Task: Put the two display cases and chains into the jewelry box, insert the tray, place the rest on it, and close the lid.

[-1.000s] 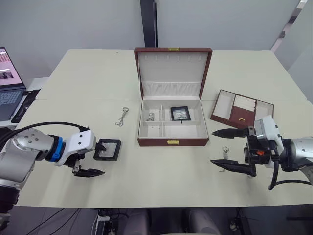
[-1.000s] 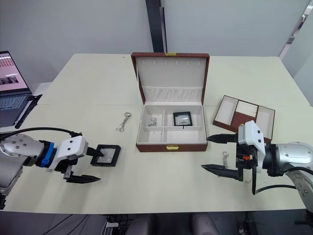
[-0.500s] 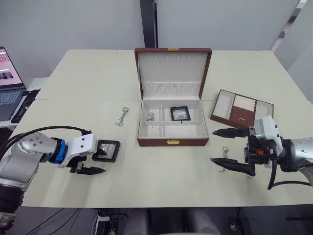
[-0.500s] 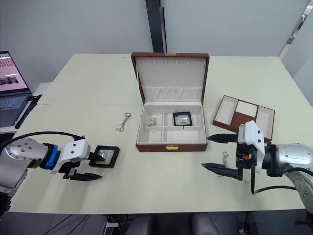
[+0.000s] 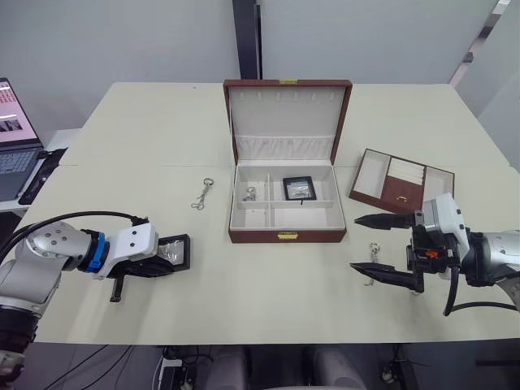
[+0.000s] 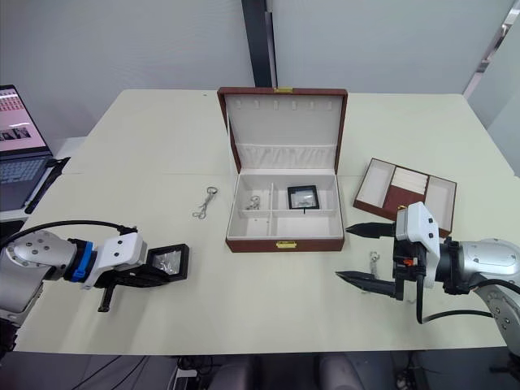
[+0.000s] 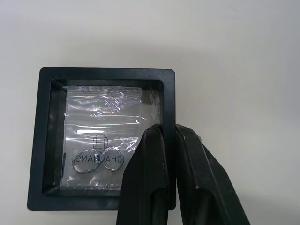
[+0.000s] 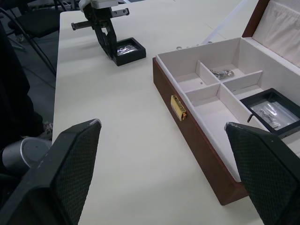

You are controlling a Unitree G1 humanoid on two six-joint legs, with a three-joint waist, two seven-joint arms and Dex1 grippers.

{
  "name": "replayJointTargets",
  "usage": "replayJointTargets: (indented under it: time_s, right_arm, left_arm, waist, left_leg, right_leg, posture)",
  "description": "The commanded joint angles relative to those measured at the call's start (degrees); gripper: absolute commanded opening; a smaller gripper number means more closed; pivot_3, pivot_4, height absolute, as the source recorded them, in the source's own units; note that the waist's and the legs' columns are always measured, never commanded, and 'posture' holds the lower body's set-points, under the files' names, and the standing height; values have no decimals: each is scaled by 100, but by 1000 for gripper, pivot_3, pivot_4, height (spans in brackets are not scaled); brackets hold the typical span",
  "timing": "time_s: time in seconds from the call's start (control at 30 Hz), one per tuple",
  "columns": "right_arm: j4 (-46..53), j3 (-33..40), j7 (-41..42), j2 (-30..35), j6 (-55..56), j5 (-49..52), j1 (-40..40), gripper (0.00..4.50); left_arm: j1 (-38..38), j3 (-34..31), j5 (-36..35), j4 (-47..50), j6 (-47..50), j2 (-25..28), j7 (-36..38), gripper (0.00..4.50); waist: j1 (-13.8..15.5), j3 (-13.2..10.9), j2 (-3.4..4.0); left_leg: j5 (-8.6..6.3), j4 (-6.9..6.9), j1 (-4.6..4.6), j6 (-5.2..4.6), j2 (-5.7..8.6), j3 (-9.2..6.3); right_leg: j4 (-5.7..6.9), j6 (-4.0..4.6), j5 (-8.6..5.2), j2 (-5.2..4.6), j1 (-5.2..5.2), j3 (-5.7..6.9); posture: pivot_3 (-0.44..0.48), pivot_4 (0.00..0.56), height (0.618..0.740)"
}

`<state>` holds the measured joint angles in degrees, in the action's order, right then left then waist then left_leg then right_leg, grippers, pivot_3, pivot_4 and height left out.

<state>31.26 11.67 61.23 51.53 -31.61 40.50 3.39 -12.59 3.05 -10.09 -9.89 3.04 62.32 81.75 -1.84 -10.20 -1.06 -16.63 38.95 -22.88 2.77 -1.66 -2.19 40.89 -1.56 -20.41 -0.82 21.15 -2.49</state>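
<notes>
A black display case (image 5: 174, 249) with a bagged pair of rings lies at the table's left, tipped up a little. My left gripper (image 7: 164, 135) is shut on its rim. The open jewelry box (image 5: 284, 236) stands in the middle, with a second display case (image 5: 299, 188) and a chain (image 5: 250, 194) in its compartments. Another chain (image 5: 202, 194) lies on the table left of the box. The brown tray (image 5: 400, 183) rests to the box's right. My right gripper (image 5: 354, 243) hovers open in front of the tray, with a small metal piece (image 5: 374, 249) on the table between its fingers.
A laptop (image 5: 12, 138) sits off the table's far left edge. The box's lid (image 5: 286, 114) stands upright at the back. Bare tabletop stretches in front of the box between my two arms.
My left gripper has closed from wide open onto the display case's rim, and the case has tipped up. The right arm has not moved.
</notes>
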Motion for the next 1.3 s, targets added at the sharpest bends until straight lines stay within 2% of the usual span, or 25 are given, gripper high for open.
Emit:
replayJointTargets:
  time_s: [0.03,0.2,0.33,0.57,0.7,0.87,1.03,1.23,1.3]
  right_arm:
    - [111,154,24,31,90,64,-14,4500]
    - [161,278,1,53,-19,255,39,4500]
    - [187,565,-60,116,-164,511,29,4500]
    - [193,1037,-330,135,-406,754,-93,4500]
    - [200,1219,-538,112,-464,700,-227,4500]
    - [299,1354,-870,22,-470,673,-339,4500]
    - [479,1470,-1164,-80,-484,687,-507,4500]
    - [666,1607,-1402,-118,-519,734,-704,4500]
    - [710,1651,-1457,-121,-524,760,-749,4500]
  left_arm:
    - [-34,12,76,-119,-54,-45,-21,6]
    - [-173,0,58,-211,-18,-56,21,6]
    - [-449,-99,-77,9,563,43,21,6]
    - [-1597,57,-397,799,1920,13,268,6]
    - [-2606,418,-530,1027,2753,-386,274,6]
    - [-3407,948,-469,955,3149,-969,298,6]
    - [-3823,1385,-315,602,3049,-1670,167,6]
    - [-4142,1641,-70,-78,2750,-2569,-177,6]
    - [-4176,1663,-40,-201,2696,-2721,-207,6]
  waist:
    - [0,0,0]
    - [3,0,0]
    - [3,0,0]
    - [14,-1,-5]
    - [22,-2,-6]
    - [4,-2,-6]
    - [-3,-2,-6]
    - [20,-3,-9]
    - [8,-3,-9]
  left_leg:
    - [0,0,0,0,0,1]
    - [0,0,0,0,0,0]
    - [0,0,-2,0,1,-1]
    - [0,2,-6,0,3,-4]
    - [0,5,-7,0,7,-1]
    - [0,6,-7,0,5,-2]
    - [1,6,-5,1,5,0]
    - [1,11,-12,0,6,-2]
    - [1,11,-11,0,7,-2]
  right_leg:
    - [0,0,0,0,0,0]
    - [0,0,0,0,0,1]
    - [1,0,0,1,0,2]
    - [0,0,0,4,-1,5]
    - [-2,0,0,4,-2,2]
    - [0,0,0,9,-2,1]
    - [1,0,0,22,-1,-7]
    - [-2,0,0,17,-2,-6]
    - [-1,0,0,17,-2,-7]
  posture:
    - [0,150,740]
    - [0,150,740]
    - [0,150,740]
    - [0,150,740]
    - [0,150,740]
    - [0,150,740]
    - [0,150,740]
    - [0,150,740]
    - [0,150,740]
